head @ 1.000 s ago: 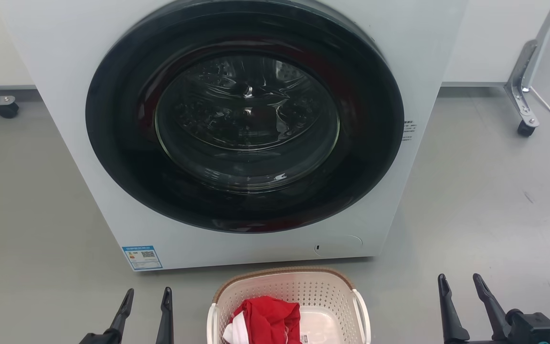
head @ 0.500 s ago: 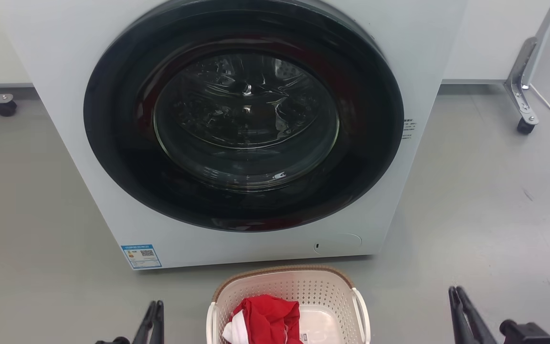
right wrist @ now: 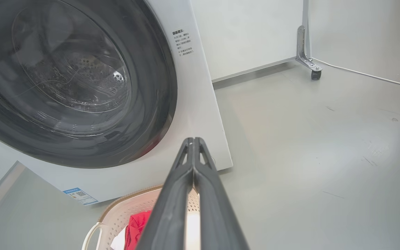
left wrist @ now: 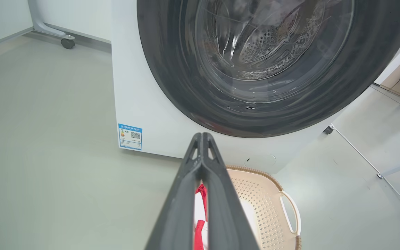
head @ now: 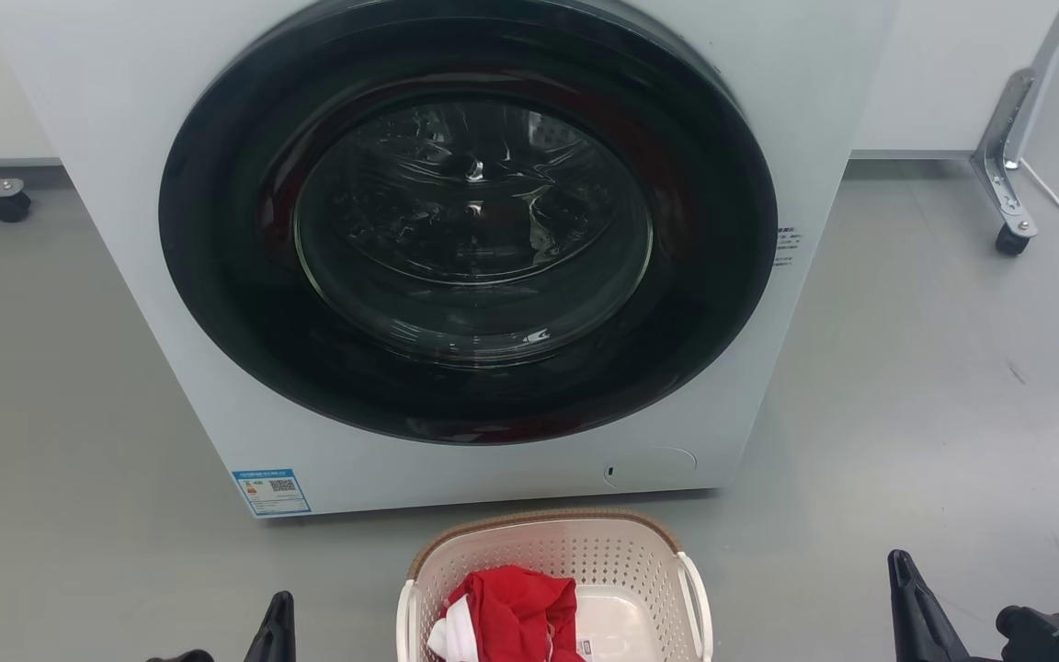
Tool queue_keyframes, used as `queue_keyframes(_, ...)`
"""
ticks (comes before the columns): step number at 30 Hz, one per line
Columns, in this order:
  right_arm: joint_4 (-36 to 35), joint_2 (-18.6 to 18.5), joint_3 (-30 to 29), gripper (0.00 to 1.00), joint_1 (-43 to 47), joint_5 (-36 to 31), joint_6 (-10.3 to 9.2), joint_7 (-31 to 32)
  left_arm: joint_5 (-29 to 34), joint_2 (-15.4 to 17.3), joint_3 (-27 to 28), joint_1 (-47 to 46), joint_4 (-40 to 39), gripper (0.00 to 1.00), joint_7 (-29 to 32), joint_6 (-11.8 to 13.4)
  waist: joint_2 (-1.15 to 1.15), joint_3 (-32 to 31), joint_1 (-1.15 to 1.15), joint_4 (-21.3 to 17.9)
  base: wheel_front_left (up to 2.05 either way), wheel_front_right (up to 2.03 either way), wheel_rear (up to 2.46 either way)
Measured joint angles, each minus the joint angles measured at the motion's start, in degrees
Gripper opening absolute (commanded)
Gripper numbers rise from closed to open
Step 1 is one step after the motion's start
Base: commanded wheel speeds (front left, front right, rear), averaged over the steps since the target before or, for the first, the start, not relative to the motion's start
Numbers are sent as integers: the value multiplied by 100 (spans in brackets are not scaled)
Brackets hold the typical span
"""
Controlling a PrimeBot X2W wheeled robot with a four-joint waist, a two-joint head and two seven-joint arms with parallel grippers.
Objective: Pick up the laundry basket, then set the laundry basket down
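The laundry basket (head: 603, 563) stands upright on the grey floor (head: 906, 414), just in front of the foot of the white washing machine (head: 493, 473), whose round dark door (head: 470, 221) is closed. Inside it lies a crumpled red garment (head: 516, 607) with a bit of white cloth (head: 449, 639) beside it, heaped toward the robot's left, and the smooth base is bare on the other side. By its thin perforated walls and small load I judge it light and fairly stiff, though the plastic may flex and the off-centre cloth could tip it slightly. The two white loop handles, left (head: 406, 625) and right (head: 697, 607), look like the surest holds. The brown rim is broader and likely slippery for slim fingers. The left gripper (left wrist: 202, 137) hangs to the basket's left and the right gripper (right wrist: 193, 140) to its right. Both are clear of the handles, with their fingers pressed together tip to tip and nothing between them. The scene fits a basket waiting on the floor to be raised as well as one already put back down and let go. To take a handle, either pincer would have to spread wide enough to pass a finger through the loop.
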Motion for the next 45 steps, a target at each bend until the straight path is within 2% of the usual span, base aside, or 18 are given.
queue_keyframes(45, 293, 454, -1129, 0, -380, 3228, 611, 989, -3170, -307, 960, -494, 343, 0, 860, -655, 0, 54, 0, -23, 0, 0, 0)
